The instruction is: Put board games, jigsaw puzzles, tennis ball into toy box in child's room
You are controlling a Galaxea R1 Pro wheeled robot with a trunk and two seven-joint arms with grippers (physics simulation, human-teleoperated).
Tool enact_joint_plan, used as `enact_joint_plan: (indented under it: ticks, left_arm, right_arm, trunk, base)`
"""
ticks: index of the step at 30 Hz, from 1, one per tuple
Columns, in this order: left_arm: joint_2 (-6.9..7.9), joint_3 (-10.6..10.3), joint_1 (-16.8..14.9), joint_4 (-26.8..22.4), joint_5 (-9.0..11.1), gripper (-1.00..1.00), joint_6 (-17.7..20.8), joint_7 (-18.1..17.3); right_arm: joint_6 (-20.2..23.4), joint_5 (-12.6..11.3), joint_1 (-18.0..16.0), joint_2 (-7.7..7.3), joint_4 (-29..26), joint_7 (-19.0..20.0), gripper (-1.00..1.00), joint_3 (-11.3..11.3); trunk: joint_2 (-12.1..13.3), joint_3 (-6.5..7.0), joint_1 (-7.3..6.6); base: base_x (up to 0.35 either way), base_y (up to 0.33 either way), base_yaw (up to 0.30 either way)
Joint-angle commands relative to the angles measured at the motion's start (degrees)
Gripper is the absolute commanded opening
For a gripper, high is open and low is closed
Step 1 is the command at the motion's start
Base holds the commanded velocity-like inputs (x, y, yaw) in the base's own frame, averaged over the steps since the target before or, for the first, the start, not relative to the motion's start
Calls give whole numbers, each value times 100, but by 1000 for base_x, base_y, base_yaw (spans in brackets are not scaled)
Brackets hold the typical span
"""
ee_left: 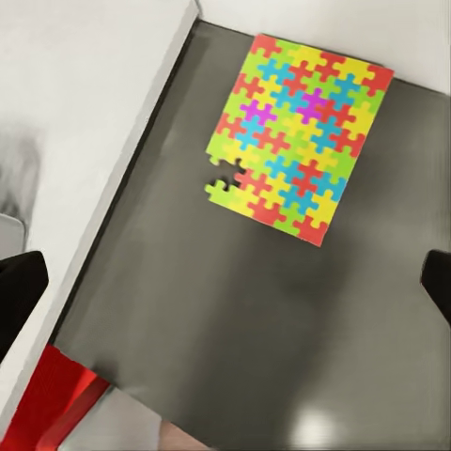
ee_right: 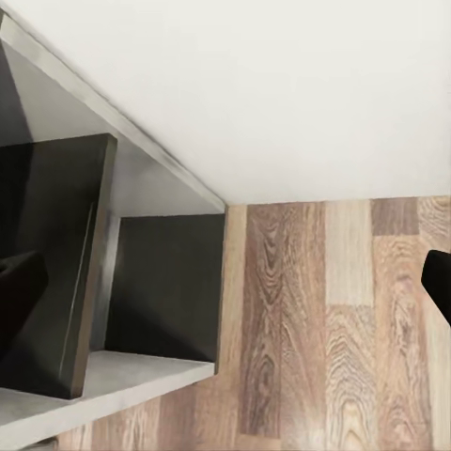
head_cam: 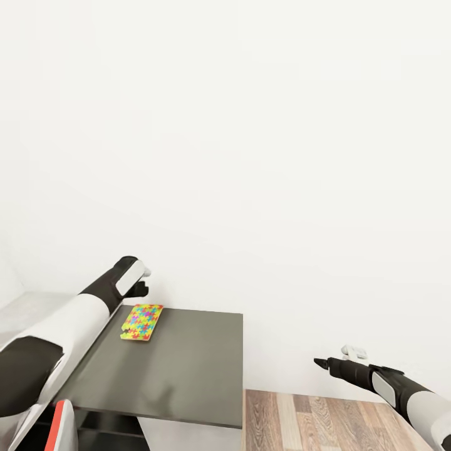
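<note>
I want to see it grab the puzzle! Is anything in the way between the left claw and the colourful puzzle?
No. In the left wrist view, only bare dark grey cabinet top lies between the left gripper and the jigsaw puzzle.

- The left gripper (head_cam: 139, 283) is mostly hidden behind its own wrist in the head view
- The table (head_cam: 188, 369) is cut off at the picture's lower edge
- A red thing (ee_left: 52, 399) is cut off, unidentifiable

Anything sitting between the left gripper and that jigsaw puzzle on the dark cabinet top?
Nothing visible. The jigsaw puzzle lies flat and alone on the dark cabinet top, near the wall. The left gripper hovers above its far end, fingers spread, with bare surface around the puzzle.
</note>
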Motion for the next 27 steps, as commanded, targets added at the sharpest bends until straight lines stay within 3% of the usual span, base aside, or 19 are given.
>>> enact_joint_plan:
  ticks: [1, 6, 13, 22, 27]
  left_arm:
    - [20, -45, -7, 1, 32, 100, 11, -22]
    - [183, -123, -52, 139, -151, 100, -144, -181]
    - [-46, -38, 39, -87, 98, 100, -380, -230]
    - [-340, -38, 45, -340, 119, 100, -547, -214]
    - [-232, -38, 51, -341, 127, 100, -548, -255]
  right_arm:
    - [38, -57, -5, -4, -6, 10, 100, 28]
    - [34, -38, -5, 92, -5, -92, 100, 70]
    - [31, -38, -5, 149, -6, -187, 100, 70]
    - [31, -38, -5, 146, -6, -212, 100, 70]
    - [31, -38, -5, 141, -6, -213, 100, 70]
  trunk:
    - [-14, -14, 4]
    - [-14, -14, 4]
    - [-14, -14, 4]
    - [-14, -14, 4]
    - [-14, -14, 4]
  base:
    - [0, 0, 0]
    - [0, 0, 0]
    - [0, 0, 0]
    - [25, 39, 0]
    - [13, 22, 0]
